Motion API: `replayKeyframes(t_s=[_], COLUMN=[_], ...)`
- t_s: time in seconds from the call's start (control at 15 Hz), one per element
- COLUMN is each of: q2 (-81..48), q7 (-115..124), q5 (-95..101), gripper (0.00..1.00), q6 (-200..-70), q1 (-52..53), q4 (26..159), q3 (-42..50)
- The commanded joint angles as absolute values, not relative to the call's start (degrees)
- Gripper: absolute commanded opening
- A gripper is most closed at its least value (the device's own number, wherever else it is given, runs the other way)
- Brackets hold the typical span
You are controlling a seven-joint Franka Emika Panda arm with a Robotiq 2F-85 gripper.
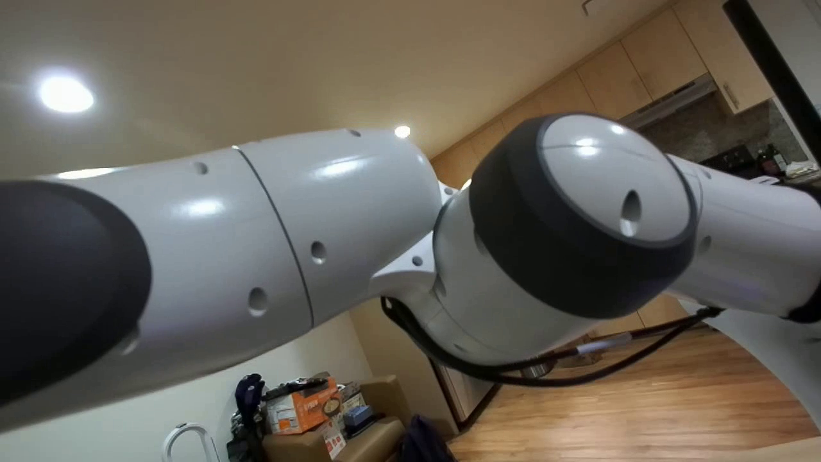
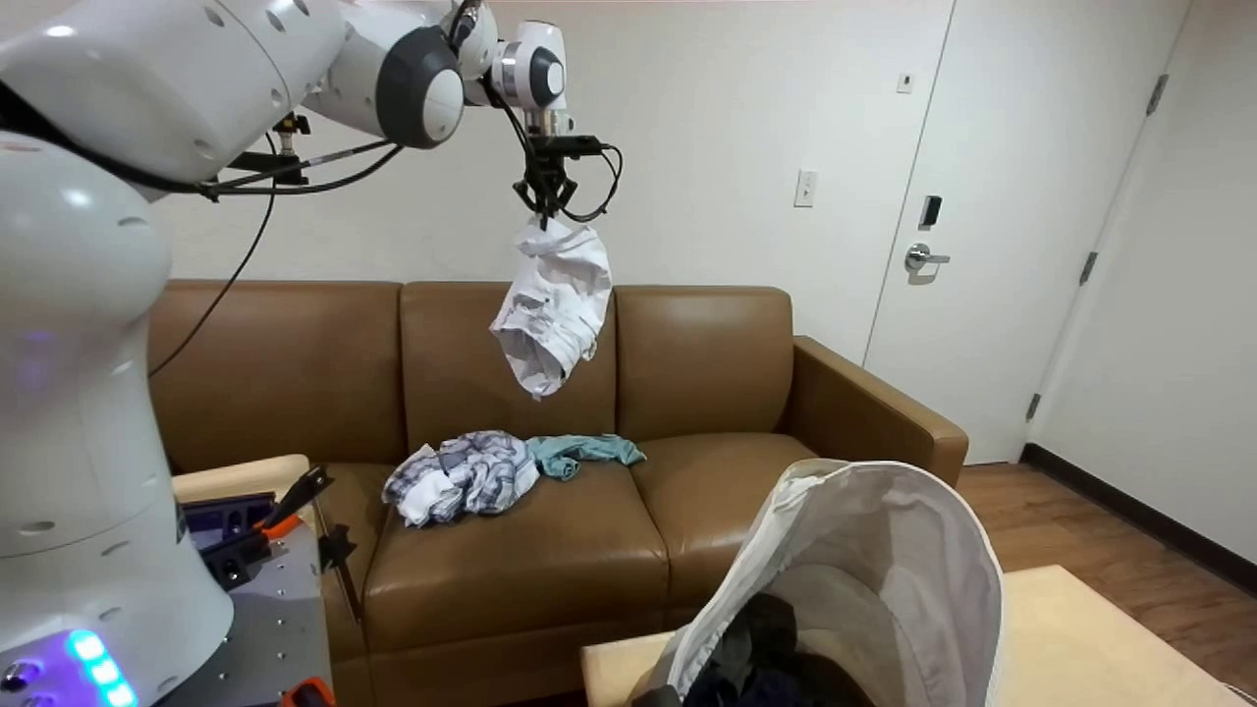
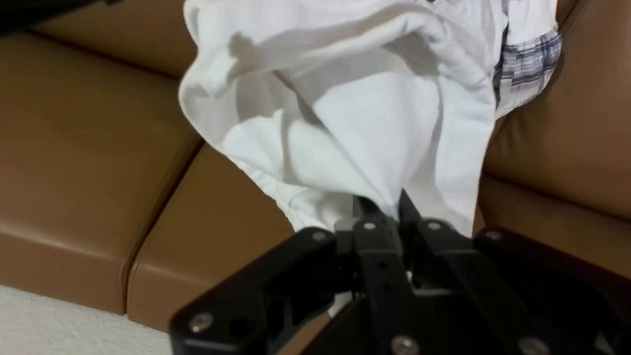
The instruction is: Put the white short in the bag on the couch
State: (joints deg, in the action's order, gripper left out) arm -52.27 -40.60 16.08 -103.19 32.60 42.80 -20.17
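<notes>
Your jaws pinch the white shorts (image 2: 555, 304) near one end, high over the couch (image 2: 550, 550); that height should let the dangling end clear the open bag (image 2: 884, 589) on the tabletop (image 2: 1100, 638), mouth presumably set wide for your drop.

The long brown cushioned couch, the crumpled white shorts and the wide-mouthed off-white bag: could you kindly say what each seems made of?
The couch looks like leather or vinyl, smooth and slightly glossy, given its soft highlights. The shorts: matte cloth, perhaps cotton, hanging in loose folds. The bag: probably canvas-like fabric, matte, its wall creased.
</notes>
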Motion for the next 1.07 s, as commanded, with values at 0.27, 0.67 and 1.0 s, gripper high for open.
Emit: replayKeyframes(t_s=[0.27,0.67,1.0], q2=[-52.82,-53.24,-54.37], q7=[-41.06,-37.65,-34.83], q5=[14.89,14.07,11.65], gripper=[0.05,0.05,0.05], q6=[-102.64,-105.97,-125.89], q1=[32.14,31.44,29.7], q4=[41.73,55.15,73.84], q3=[-20.89,-20.56,-22.05])
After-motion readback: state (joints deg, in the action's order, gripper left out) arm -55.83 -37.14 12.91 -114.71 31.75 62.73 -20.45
